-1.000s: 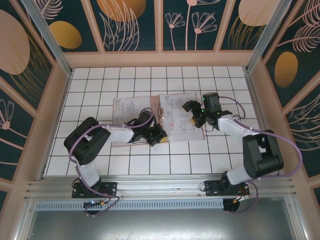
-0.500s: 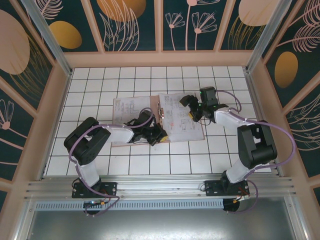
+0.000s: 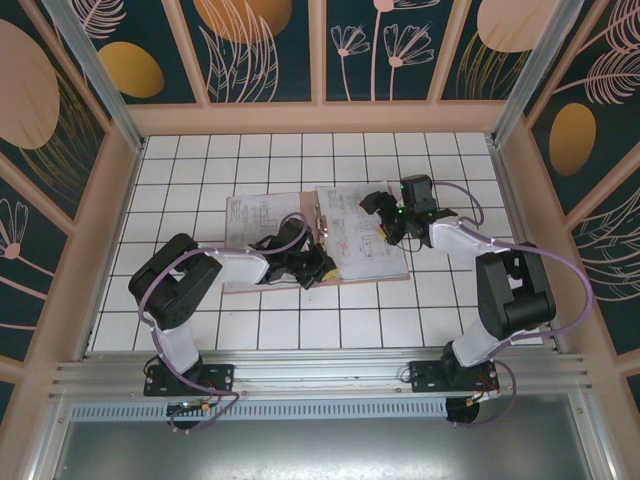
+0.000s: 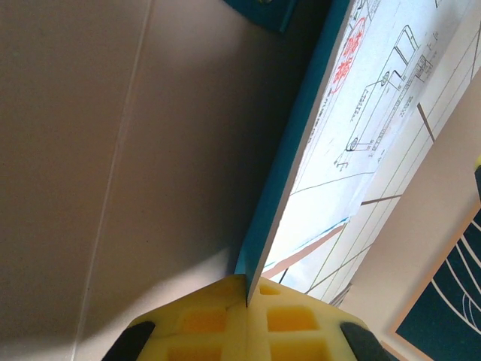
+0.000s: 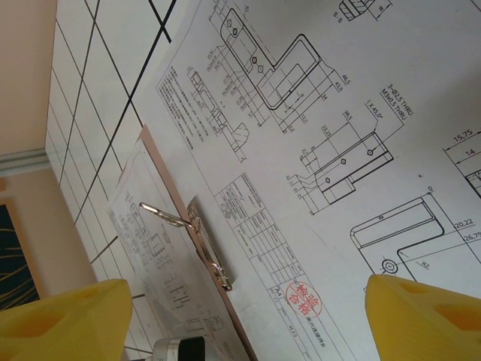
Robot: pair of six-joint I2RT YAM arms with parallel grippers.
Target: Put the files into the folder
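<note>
Left gripper (image 4: 246, 302) clamps the edge of the teal sheet (image 4: 289, 162) over the open folder (image 4: 90, 150) — insertion looks under way. Right gripper (image 5: 240, 316) hangs spread wide above the printed sheet (image 5: 301, 113); next, likely, lay both sheets flat inside.

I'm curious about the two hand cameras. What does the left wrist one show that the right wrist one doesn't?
Left wrist: the left end effector pinching the edge of the plain teal-blue sheet. Right wrist: the open right end effector and a silver metal clip. Both: the white paper with grey printed drawings, its red stamp and the pinkish-brown card folder.
</note>
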